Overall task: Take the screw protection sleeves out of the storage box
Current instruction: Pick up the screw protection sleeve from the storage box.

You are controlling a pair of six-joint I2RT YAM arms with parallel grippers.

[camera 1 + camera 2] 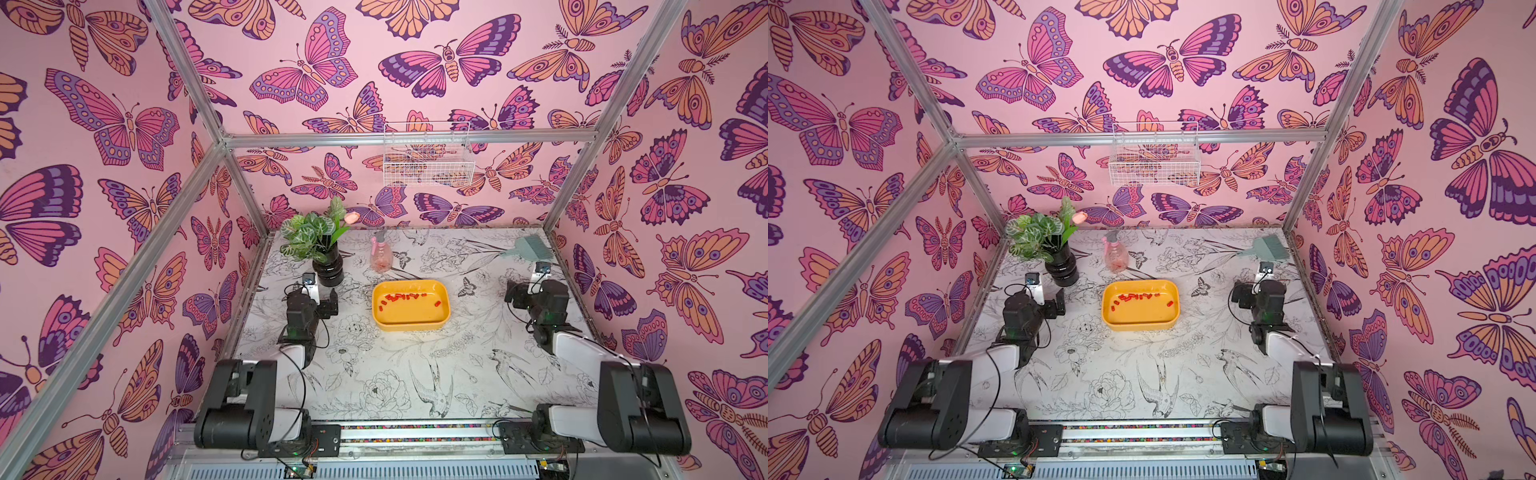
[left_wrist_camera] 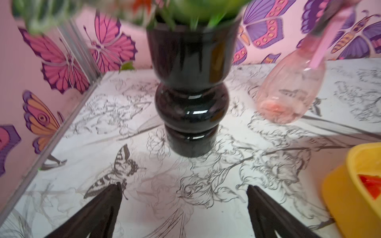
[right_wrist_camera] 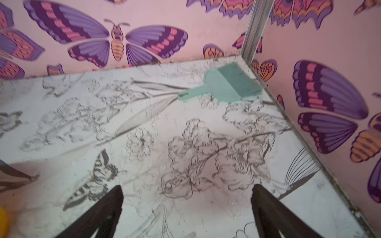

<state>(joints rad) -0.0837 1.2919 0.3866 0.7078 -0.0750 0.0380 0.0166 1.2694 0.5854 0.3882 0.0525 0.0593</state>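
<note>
Inside the storage box [image 1: 415, 314] lie the screw protection sleeves [image 1: 401, 296]; left gripper [image 2: 184, 185] and right gripper [image 3: 187, 186] jaws spread empty.

Table [image 1: 415, 374]: storage box [image 1: 411, 326], vase [image 1: 328, 270], bottle [image 1: 381, 255], brush [image 1: 528, 248]

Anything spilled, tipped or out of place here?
Nothing stands out. The sleeves all lie inside the box; the vase and spray bottle stand upright, and the brush lies in the far corner.
</note>
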